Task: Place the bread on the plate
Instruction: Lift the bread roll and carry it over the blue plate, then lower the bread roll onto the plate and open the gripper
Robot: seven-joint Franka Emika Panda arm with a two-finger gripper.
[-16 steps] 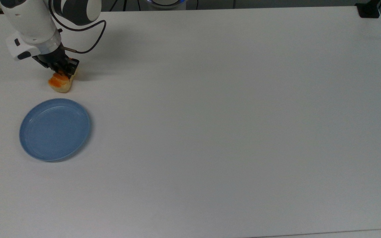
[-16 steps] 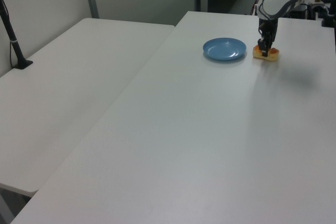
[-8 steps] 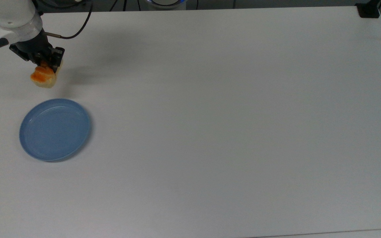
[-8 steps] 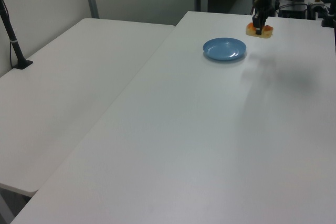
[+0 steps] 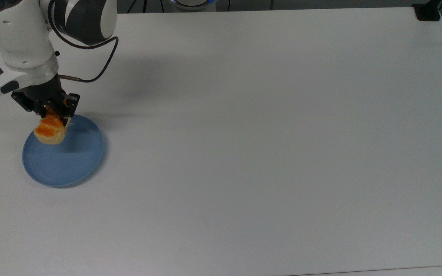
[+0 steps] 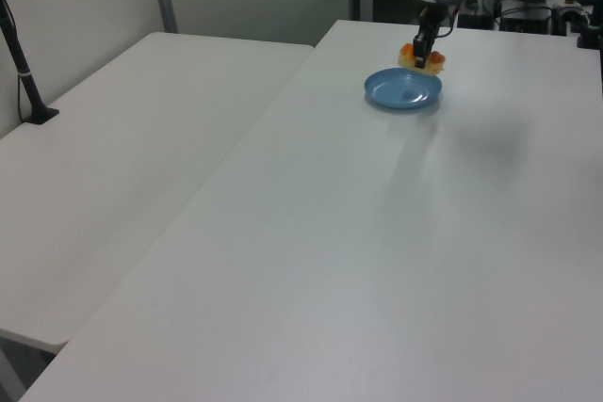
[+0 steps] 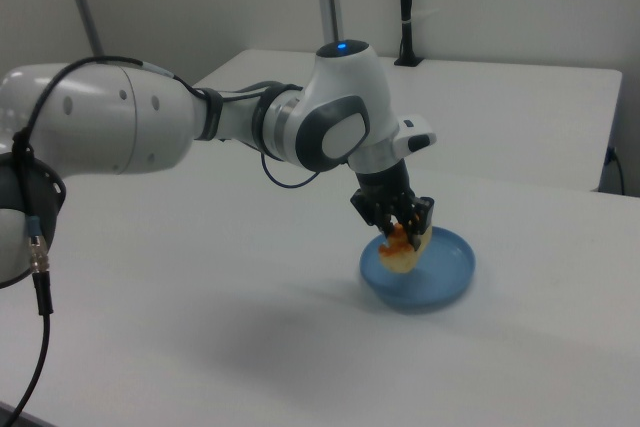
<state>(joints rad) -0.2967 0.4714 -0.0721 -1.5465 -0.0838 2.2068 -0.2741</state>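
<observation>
Between the jaws, the bread hangs over the plate.

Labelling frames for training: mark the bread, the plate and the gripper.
bread (image 5: 49,131), top view, on its orange-glazed top.
plate (image 5: 76,160), top view, on its bare blue floor.
gripper (image 7: 400,227), right view, between its fingertips.

No readable text, label or number appears anywhere.
</observation>
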